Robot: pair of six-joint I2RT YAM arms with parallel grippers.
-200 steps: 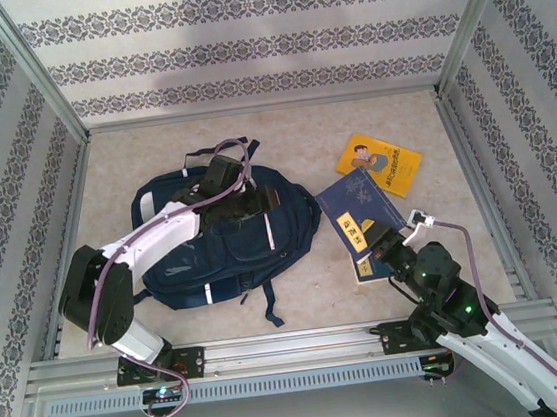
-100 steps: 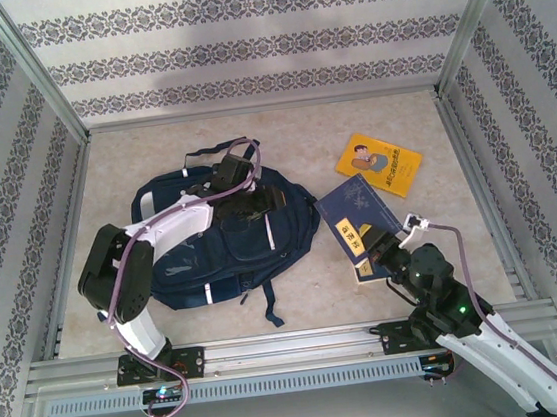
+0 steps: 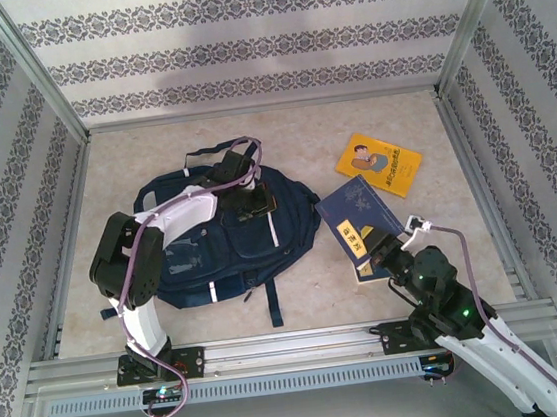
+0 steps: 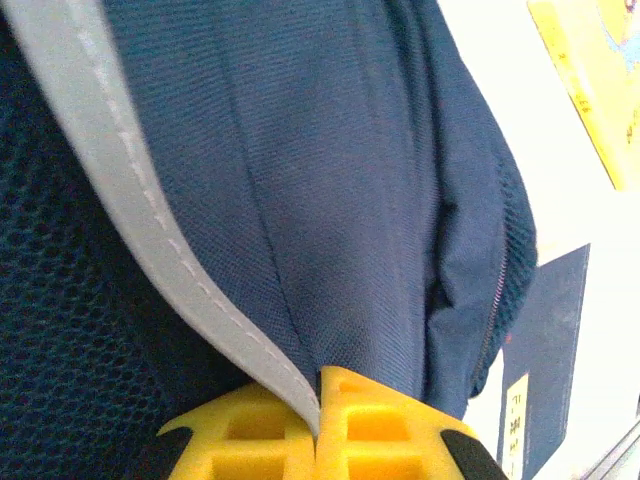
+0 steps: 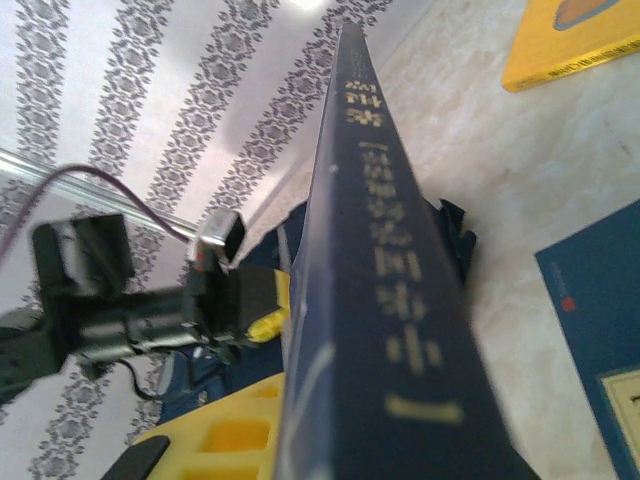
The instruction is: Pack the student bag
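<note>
The student bag (image 3: pixel 211 238) lies flat left of centre, navy with thin white stripes. My left gripper (image 3: pixel 254 203) sits on its upper right part. In the left wrist view the yellow fingers (image 4: pixel 385 425) are pressed together, pinching a grey-white edge strip (image 4: pixel 150 235) of the bag (image 4: pixel 340 170). My right gripper (image 3: pixel 382 251) is shut on a navy book (image 3: pixel 358 214), held tilted up off the table just right of the bag. The right wrist view shows the book's spine (image 5: pixel 390 250) standing on edge beside one yellow finger (image 5: pixel 220 440).
A yellow book (image 3: pixel 379 164) lies flat at the back right. Another navy book (image 5: pixel 600 300) with a pale label lies on the table under the held one. Patterned walls and metal rails (image 3: pixel 294 348) close in the table on all sides.
My left gripper has closed on the bag's grey-white strip, and the left gripper has lowered onto the bag. The right arm and its book have barely moved.
</note>
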